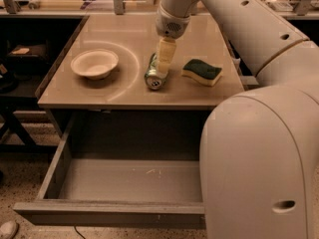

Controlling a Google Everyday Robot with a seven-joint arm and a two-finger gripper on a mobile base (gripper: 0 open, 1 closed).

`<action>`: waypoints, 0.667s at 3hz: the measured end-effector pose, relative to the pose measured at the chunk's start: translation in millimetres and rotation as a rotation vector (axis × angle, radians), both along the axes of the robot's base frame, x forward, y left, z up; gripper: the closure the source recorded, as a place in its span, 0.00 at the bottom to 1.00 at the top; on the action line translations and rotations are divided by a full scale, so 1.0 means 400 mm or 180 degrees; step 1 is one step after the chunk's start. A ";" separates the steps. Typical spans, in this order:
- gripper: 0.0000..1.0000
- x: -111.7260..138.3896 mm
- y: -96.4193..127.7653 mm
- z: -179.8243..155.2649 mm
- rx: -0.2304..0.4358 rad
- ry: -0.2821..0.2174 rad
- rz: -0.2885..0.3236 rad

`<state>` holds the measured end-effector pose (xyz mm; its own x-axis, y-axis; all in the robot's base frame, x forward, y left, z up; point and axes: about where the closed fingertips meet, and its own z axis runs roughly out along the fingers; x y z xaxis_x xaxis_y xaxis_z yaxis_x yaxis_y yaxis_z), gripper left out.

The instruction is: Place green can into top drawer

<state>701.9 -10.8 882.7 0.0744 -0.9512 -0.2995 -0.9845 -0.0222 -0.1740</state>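
Your arm [259,148] fills the right foreground and reaches forward over the counter, ending in the gripper [165,63], which hangs low over the middle of the counter's near half. Below the gripper and nearer to you, the drawer [109,214] stands pulled well out, its grey front panel closest to the camera and a few pale specks on its floor. The counter [124,34] lies right under the gripper, tan and glossy. To the gripper's left, well apart, a shallow white bowl [94,63] sits upright. To its right, near but not touching, a sponge [202,71] lies flat with its green face up. The can [153,76] lies on its side on the counter directly under the gripper, silver top towards you, not in the drawer. The gripper's pale tip meets the can's upper side; you cannot tell whether it is spread or clamped.
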 end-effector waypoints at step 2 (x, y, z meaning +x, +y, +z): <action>0.00 0.021 0.002 -0.065 0.0046 0.0072 0.0020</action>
